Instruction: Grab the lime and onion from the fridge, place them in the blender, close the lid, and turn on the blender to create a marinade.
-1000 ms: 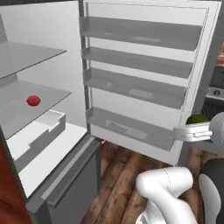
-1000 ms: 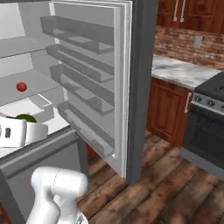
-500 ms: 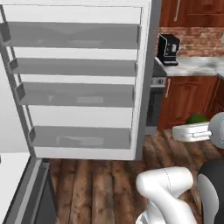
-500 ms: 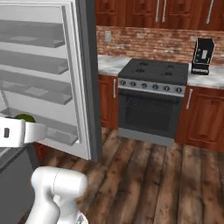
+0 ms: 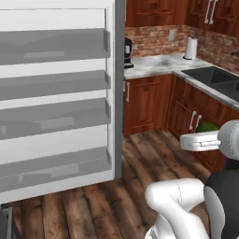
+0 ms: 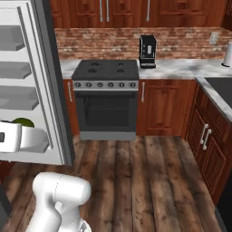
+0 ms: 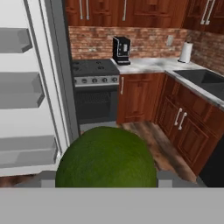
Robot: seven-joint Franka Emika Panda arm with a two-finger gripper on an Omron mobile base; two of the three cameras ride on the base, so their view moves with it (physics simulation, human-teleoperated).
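The lime [image 7: 106, 157] sits between the pincer [image 7: 106, 178] fingers, right of the fridge [image 7: 30, 87] door.

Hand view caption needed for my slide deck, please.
Tool carrying the lime past the open fridge door, facing the stove and coffee maker.

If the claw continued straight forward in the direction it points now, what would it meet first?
Probably the wooden lower cabinet beside the stove, below the coffee machine. The claw, closed on the lime, seems to point there over open floor, though depth is uncertain.
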